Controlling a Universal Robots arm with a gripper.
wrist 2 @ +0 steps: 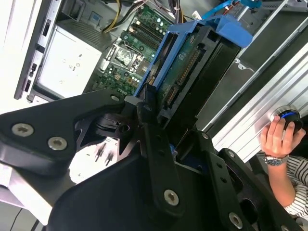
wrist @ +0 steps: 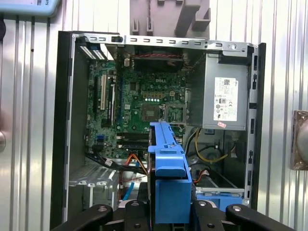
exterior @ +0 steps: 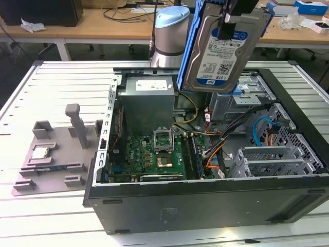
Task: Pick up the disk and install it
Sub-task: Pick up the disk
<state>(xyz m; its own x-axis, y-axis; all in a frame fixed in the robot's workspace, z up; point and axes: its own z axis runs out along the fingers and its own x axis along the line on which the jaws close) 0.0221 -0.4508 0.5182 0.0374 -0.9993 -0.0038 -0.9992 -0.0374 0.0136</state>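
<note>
The disk (exterior: 221,49) is a silver hard drive with a white-and-blue label in a blue plastic frame. It hangs tilted in the air above the back right part of the open computer case (exterior: 205,206). My gripper (exterior: 230,20) is shut on its upper end. The second wrist view shows the disk (wrist 2: 185,65) edge-on, green circuit board showing, between my black fingers (wrist 2: 150,120). In the first wrist view the blue frame of the disk (wrist: 168,168) rises from the gripper (wrist: 168,209) over the case's interior.
Inside the case lie a green motherboard (exterior: 154,154), a grey power supply (exterior: 149,103), a drive cage (exterior: 247,100) and orange and blue cables (exterior: 262,128). A grey fixture (exterior: 51,154) sits on the exterior view's left. A person's hand (wrist 2: 279,134) rests on a knob.
</note>
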